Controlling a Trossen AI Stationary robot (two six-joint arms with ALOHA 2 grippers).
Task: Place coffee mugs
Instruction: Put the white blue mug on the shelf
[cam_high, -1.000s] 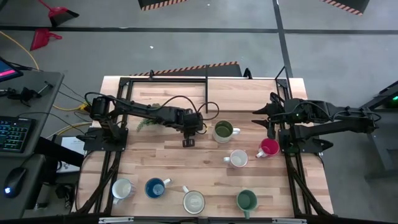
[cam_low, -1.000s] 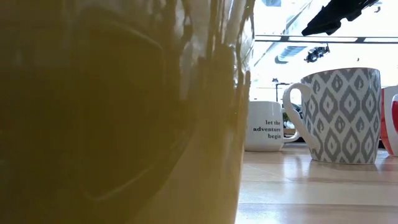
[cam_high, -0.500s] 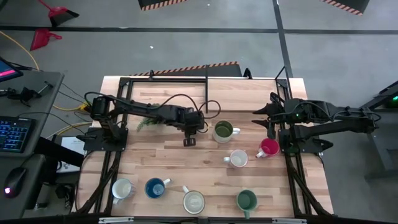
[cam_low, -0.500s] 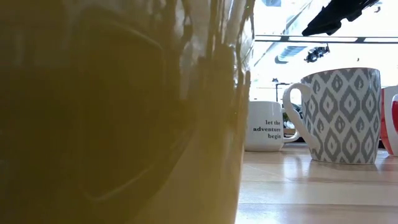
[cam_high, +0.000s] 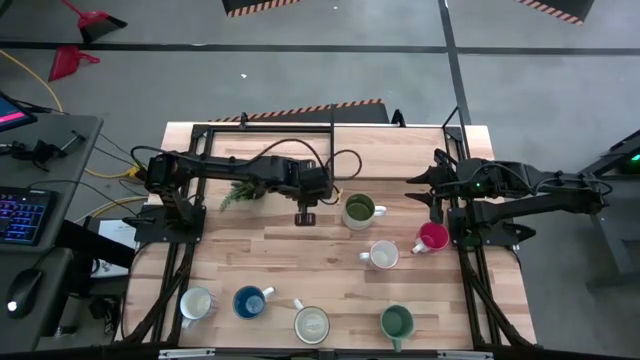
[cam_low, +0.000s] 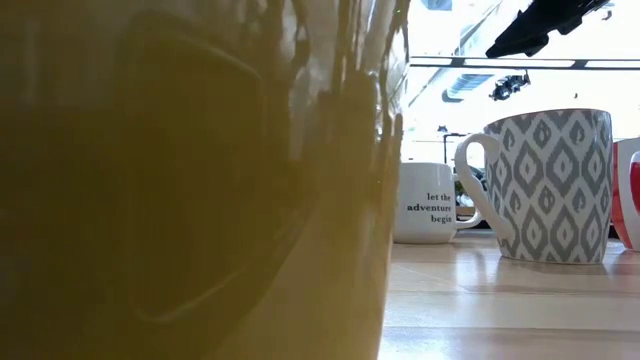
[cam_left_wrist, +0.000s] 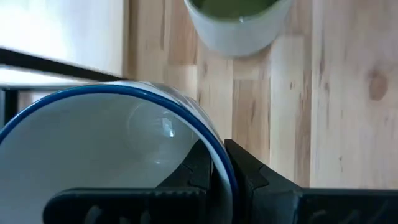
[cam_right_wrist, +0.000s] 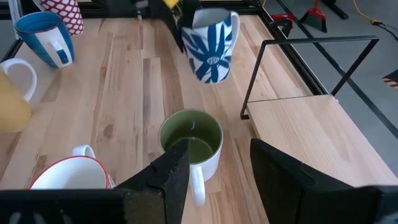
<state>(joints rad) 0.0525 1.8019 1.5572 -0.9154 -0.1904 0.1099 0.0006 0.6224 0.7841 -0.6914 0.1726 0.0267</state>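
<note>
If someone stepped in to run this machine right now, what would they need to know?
Left end effector: shut on the rim of a white mug with blue flower print, held above the table near the olive green mug.
Right end effector: open, empty, waiting at the table's right edge.
Standing on the table: red mug and others along the front.
Left to do: set the held mug down.
</note>
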